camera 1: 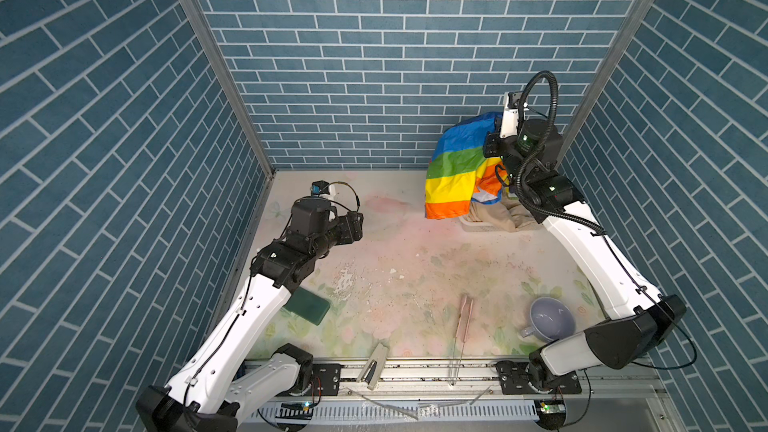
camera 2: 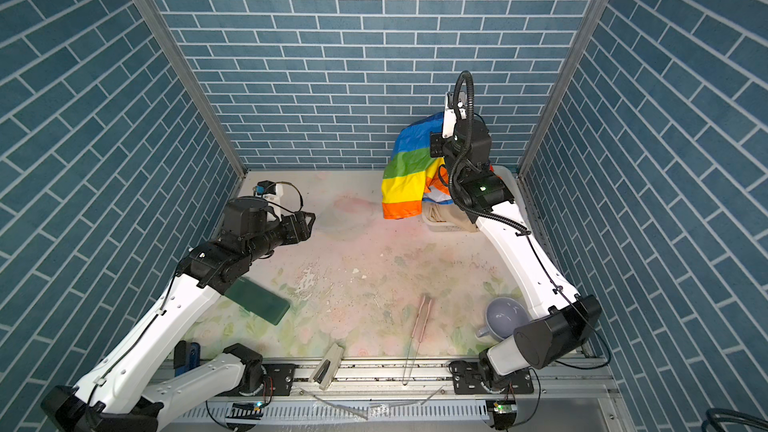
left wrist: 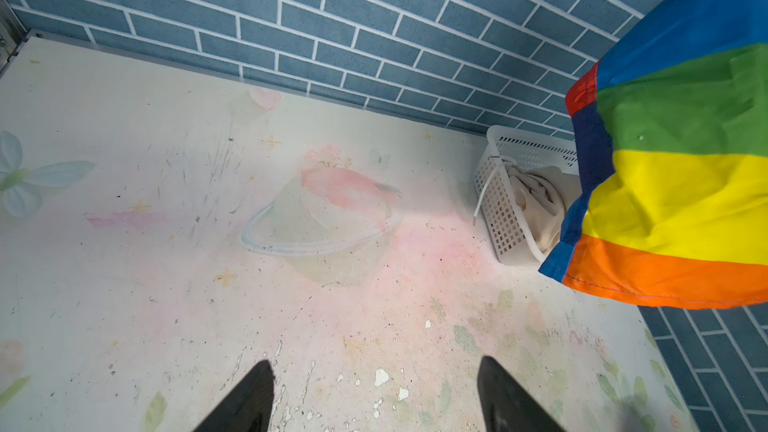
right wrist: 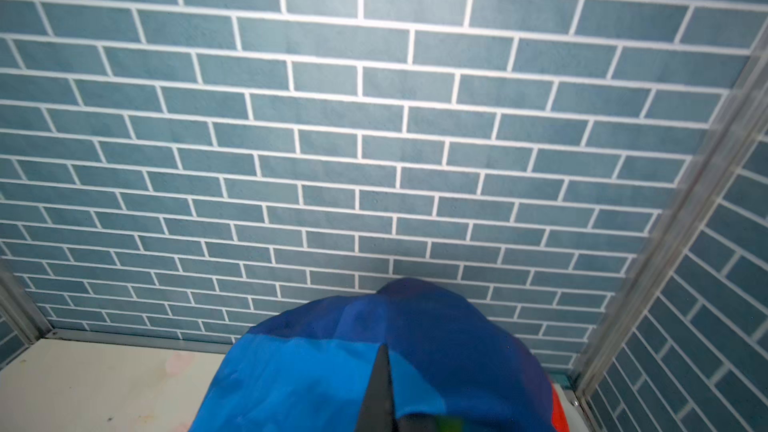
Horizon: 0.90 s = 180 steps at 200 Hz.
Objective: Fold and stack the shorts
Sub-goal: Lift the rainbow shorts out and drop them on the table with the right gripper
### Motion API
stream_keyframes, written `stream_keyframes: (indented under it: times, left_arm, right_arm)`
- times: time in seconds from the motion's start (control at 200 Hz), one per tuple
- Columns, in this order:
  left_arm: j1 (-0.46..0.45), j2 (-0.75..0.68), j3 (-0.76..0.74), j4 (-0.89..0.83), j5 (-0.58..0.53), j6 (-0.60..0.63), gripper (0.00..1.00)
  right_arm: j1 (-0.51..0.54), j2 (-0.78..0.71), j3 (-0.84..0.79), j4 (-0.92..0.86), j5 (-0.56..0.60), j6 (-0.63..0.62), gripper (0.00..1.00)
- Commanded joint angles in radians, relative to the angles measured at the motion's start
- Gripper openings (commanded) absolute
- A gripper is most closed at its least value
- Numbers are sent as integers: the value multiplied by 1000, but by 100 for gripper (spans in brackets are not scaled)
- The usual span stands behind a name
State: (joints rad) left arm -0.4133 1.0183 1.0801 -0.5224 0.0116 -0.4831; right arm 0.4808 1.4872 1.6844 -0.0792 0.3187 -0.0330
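Note:
The rainbow-striped shorts [camera 1: 455,172] [camera 2: 409,176] hang in the air at the back right, above a white basket [camera 1: 478,227] [camera 2: 438,227]. My right gripper [right wrist: 380,353] is shut on their blue top part [right wrist: 316,371], and its fingertips are hidden by the cloth in both top views. The beige shorts [camera 1: 494,216] [left wrist: 536,201] lie bunched in the basket [left wrist: 498,209], with a white drawstring over its rim. My left gripper [camera 1: 357,222] [camera 2: 309,222] [left wrist: 376,367] hovers open over the table's left back part, holding nothing. The striped shorts [left wrist: 673,184] hang well to its side.
A faded print is on the table between the left gripper and the basket. A green flat block [camera 1: 309,305] lies under the left arm. Near the front edge are a pink brush [camera 1: 464,317], a purple mug [camera 1: 548,320] and a stapler [camera 1: 372,367].

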Motion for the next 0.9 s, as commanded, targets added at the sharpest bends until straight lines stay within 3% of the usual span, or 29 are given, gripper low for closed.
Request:
stream_keyframes:
  times: [0.0,0.105,0.2,0.29,0.455,0.595,0.79,0.895]
  left_arm:
    - [8,-19,-9,-25,-6,-9,78]
    - [9,-26,2,-41,-37,-8,79]
    - [14,-50,17,-81,-152,-13,83]
    - [38,-90,17,-103,-238,-34,90]
    - [87,-158,16,-124,-295,-39,97]
    - [97,-181,1,-135,-347,-40,98]
    - [105,-143,-46,-76,-293,-67,100]
    - [108,-78,-54,-40,-248,-66,100]
  right_arm:
    - [-1,-3,82,84,-66,-44,0]
    - [8,40,186,-24,-350,9,0]
    - [50,108,300,-125,-608,107,0]
    - [128,164,346,-149,-707,153,0]
    - [261,256,311,-161,-638,99,0]
    - [280,317,183,-174,-568,146,0]
    - [276,280,-168,-141,-415,236,40]
    - [226,262,-285,-142,-317,296,45]
